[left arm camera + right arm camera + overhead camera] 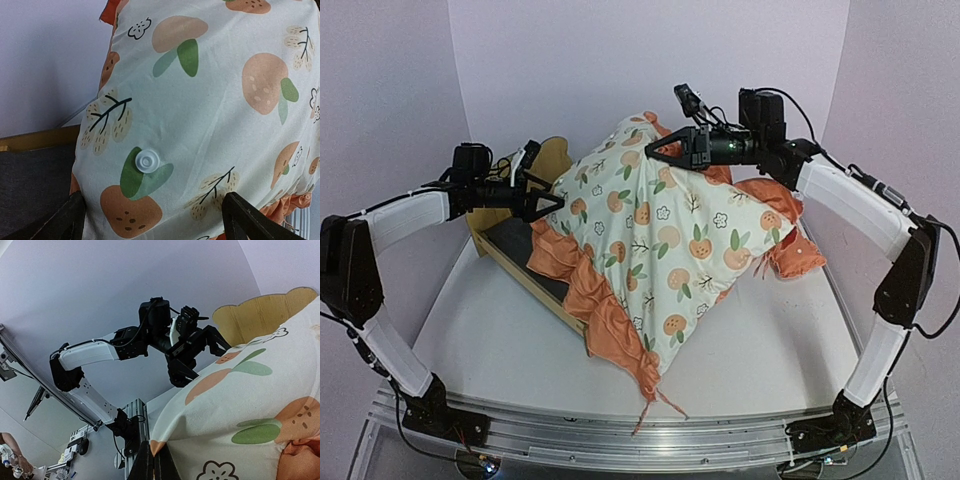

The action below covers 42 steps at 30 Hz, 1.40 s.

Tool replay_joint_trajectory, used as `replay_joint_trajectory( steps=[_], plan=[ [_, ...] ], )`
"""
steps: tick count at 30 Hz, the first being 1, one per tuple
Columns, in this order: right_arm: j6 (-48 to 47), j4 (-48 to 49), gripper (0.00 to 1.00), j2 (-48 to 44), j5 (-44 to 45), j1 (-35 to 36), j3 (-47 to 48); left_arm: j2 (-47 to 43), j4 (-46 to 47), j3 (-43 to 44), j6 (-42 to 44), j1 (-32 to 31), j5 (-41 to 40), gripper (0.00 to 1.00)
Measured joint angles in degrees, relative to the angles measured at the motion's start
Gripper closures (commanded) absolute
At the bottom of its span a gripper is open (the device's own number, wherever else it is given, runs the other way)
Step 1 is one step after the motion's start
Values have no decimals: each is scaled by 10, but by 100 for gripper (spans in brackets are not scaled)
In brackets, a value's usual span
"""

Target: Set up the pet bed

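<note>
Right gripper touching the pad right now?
Touching. Top view: the pad peaks up to the right gripper tip; right wrist view shows closed fingers pinching its corner.

The left arm (405, 220) and right arm (850, 205) wear smooth white shells on their long links, with black blocks at the elbows and wrists and black bases (435, 408) bolted to a silver rail (640, 440). The left hand (550, 205) and right hand (652, 155) are black, each with two slim tapered fingers (672, 143). Thin black cables (800, 108) loop beside the right arm's joints.
</note>
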Motion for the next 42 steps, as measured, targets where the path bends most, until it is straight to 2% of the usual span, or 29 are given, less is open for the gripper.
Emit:
replay_joint_trajectory(
  steps=[2, 5, 6, 8, 9, 14, 21, 30, 42],
  plan=[
    [2, 1, 100, 4, -2, 0, -4, 15, -17, 2, 17, -3, 5, 25],
    [2, 3, 100, 5, -3, 0, -9, 25, -39, 2, 46, -12, 15, 59],
    [2, 5, 100, 5, -3, 0, -11, 25, -43, 2, 47, -13, 17, 74],
    [2, 11, 100, 5, -2, -1, -13, 25, -47, 2, 60, -15, 21, 94],
    [2, 13, 100, 5, -1, 0, -14, 25, -47, 2, 61, -15, 22, 100],
    [-3, 15, 100, 5, 14, 0, -18, 24, -47, 4, 57, -15, -5, 100],
    [-21, 13, 100, 7, 90, 0, -11, 14, -88, 91, 63, -13, -139, 100],
    [-29, 18, 100, 57, 180, 18, 89, -98, -132, 189, 136, -7, -296, 100],
    [-17, 33, 100, 116, 246, 46, 174, -136, -218, 260, 171, -7, -394, 100]
  ],
)
